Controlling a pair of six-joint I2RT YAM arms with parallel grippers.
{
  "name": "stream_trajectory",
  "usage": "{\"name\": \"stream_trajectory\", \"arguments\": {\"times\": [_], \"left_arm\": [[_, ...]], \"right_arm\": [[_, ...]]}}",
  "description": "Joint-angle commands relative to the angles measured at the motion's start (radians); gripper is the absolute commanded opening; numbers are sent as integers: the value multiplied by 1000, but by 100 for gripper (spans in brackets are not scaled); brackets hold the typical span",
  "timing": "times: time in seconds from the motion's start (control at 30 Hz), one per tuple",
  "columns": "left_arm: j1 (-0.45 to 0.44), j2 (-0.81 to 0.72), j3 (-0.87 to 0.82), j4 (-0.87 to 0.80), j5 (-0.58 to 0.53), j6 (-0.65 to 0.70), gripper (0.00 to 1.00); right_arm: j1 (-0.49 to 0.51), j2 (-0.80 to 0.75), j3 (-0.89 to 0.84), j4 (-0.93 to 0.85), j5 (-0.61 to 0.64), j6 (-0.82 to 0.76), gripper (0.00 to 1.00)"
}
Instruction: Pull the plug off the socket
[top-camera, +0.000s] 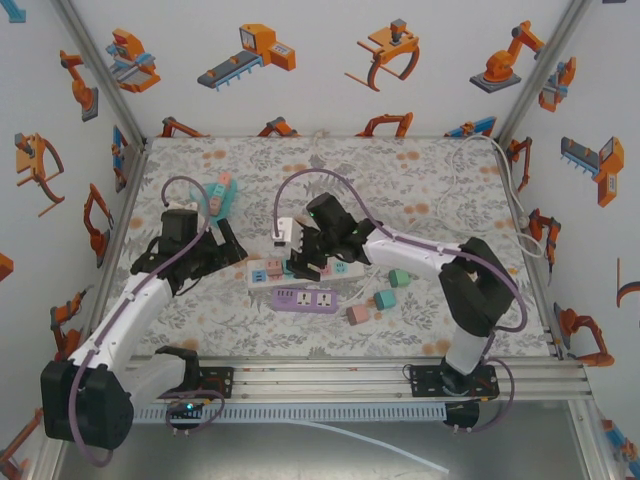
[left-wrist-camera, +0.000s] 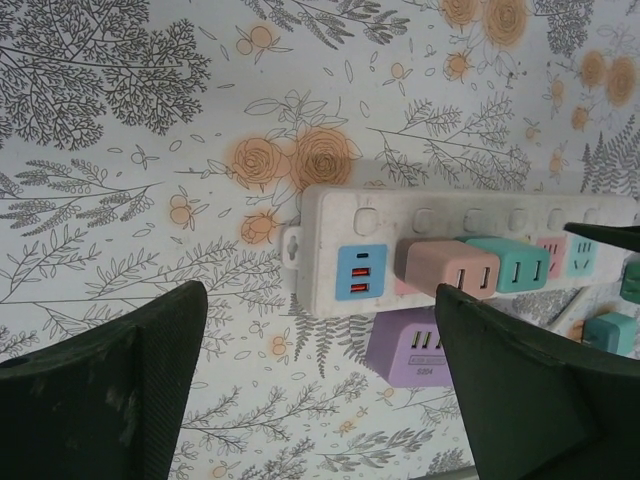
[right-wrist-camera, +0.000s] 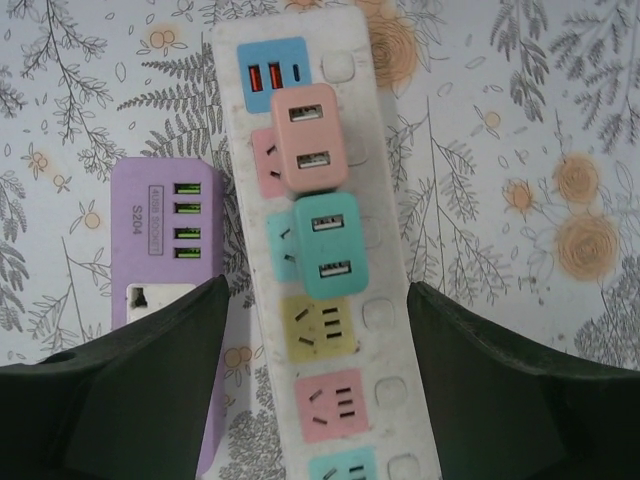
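Note:
A white socket strip (top-camera: 300, 272) lies mid-table with a pink plug (right-wrist-camera: 312, 135) and a teal plug (right-wrist-camera: 327, 245) seated side by side near its USB end. My right gripper (right-wrist-camera: 315, 380) stands open astride the strip, one dark finger on each side with a gap to the casing, just behind the teal plug. In the top view the right gripper (top-camera: 305, 262) sits over the strip. My left gripper (left-wrist-camera: 320, 390) is open over bare tablecloth, short of the strip's end (left-wrist-camera: 330, 250); the pink plug (left-wrist-camera: 450, 268) and teal plug (left-wrist-camera: 515, 262) lie beyond its right finger (left-wrist-camera: 530, 390).
A purple socket strip (top-camera: 305, 300) lies right beside the white one, towards me. Loose teal (top-camera: 400, 278) and pink (top-camera: 358, 314) cubes sit to the right. More coloured blocks (top-camera: 218, 192) are piled at the back left. The white box behind the strip is my right wrist camera.

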Motion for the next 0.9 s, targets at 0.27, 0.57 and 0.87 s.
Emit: {"name": "stream_trajectory", "arguments": {"times": [0.27, 0.57, 0.87], "left_arm": [[8, 81, -30, 100, 93, -60, 79], [9, 175, -65, 177, 144, -83, 62], [4, 265, -67, 209, 206, -99, 48]], "right_arm": [[9, 101, 84, 28, -132, -111, 47], [10, 114, 103, 19, -152, -130, 31], [10, 116, 102, 21, -156, -119, 29]]}}
